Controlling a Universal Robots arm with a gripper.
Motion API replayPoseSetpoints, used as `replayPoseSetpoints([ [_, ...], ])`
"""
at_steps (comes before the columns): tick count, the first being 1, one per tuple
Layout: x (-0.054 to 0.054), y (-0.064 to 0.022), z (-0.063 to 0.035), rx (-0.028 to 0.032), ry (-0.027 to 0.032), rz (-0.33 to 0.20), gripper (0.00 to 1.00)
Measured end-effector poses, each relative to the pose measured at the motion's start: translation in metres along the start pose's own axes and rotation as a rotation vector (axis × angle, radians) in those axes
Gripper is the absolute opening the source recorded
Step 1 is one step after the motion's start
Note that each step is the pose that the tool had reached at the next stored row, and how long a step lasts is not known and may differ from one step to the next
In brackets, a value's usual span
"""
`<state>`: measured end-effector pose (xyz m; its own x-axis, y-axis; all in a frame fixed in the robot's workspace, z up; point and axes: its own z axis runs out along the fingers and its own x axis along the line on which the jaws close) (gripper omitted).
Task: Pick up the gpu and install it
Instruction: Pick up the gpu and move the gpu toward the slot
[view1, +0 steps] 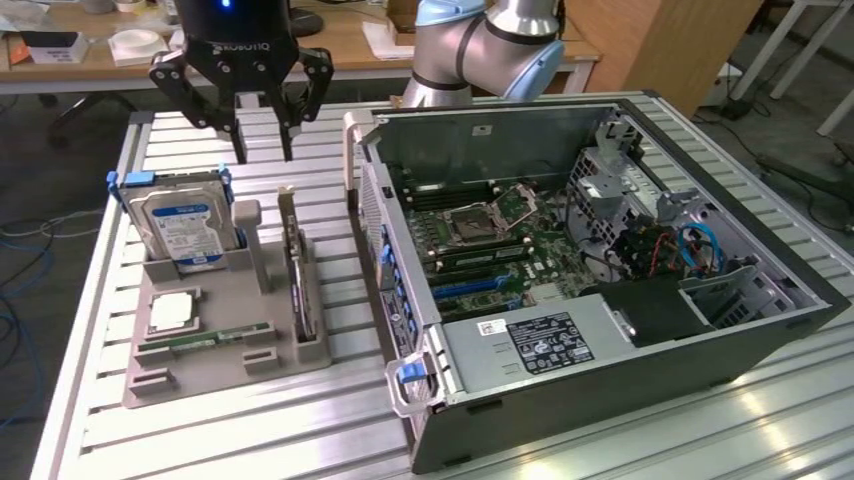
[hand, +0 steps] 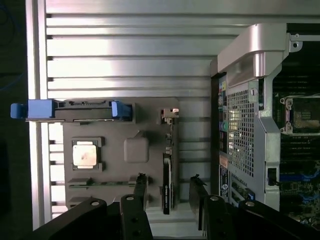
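Gripper (view1: 263, 155) hovers over far end of grey holder tray (view1: 220, 300), fingers (hand: 140, 190) apart, nothing held; gpu (view1: 296, 270) stands on edge in tray slot, between hard drive (view1: 184, 225) and open computer case (view1: 601, 250); wrist view: card lines up between the spread fingers.

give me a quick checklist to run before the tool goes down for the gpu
1. tool open and empty: ok, its fingers are apart with nothing held.
2. gpu upright in its gray holder: ok.
3. tool lined up with the gpu: ok, in the wrist view the card's edge lies between the fingers.
4. hard drive apart from the gpu: ok, there is a gap between them.
5. computer case side open, motherboard exposed: ok.
6. blue expansion slots unobstructed: cannot tell.
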<state>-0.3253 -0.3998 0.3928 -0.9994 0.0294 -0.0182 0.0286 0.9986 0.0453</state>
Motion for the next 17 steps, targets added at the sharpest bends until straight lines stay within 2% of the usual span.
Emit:
replayPoseSetpoints([
  [5,-0.0001,-0.0005,0.0003,-0.0011,0.0010,-0.028,0.47],
  [17,0.0001,-0.0012,0.0060,-0.0009,0.0027,-0.029,0.47],
])
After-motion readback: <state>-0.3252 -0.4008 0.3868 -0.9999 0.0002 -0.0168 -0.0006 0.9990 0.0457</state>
